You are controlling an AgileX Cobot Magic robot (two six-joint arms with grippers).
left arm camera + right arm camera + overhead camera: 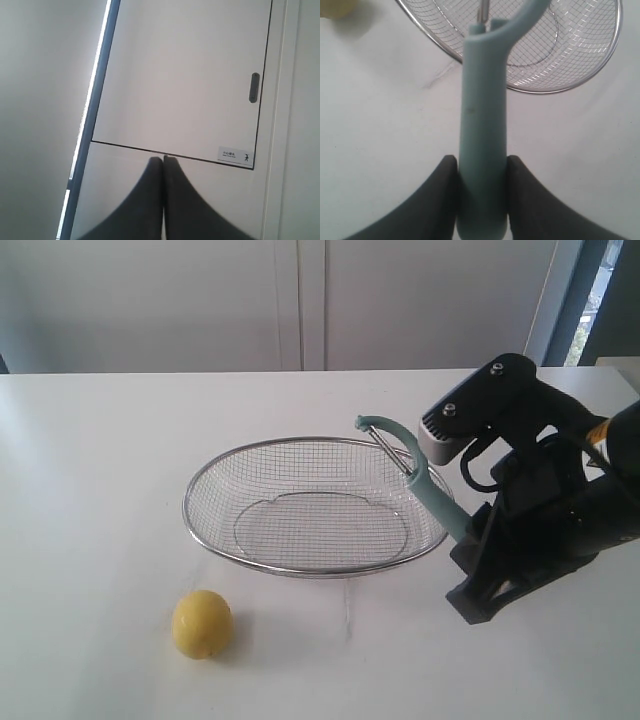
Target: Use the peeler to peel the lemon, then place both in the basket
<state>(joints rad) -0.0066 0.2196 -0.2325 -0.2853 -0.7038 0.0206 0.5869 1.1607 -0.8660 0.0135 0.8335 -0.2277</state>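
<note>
The yellow lemon (203, 624) rests on the white table, in front of the basket's left end; its edge shows at a corner of the right wrist view (337, 7). The silver wire-mesh basket (200, 480) (615, 45) stands mid-table with nothing in it. My right gripper (472, 540) (482, 167) is shut on the handle of the pale teal peeler (425, 485) (482, 125), whose loop head hangs over the basket's right rim. My left gripper (163, 159) is shut on nothing and faces a wall panel; it does not show in the exterior view.
The white table (100, 460) runs wide on all sides of the basket. Pale cabinet doors (300, 300) stand behind it, and a window strip (600, 290) is at the far right. The black right arm (560, 490) fills the right side.
</note>
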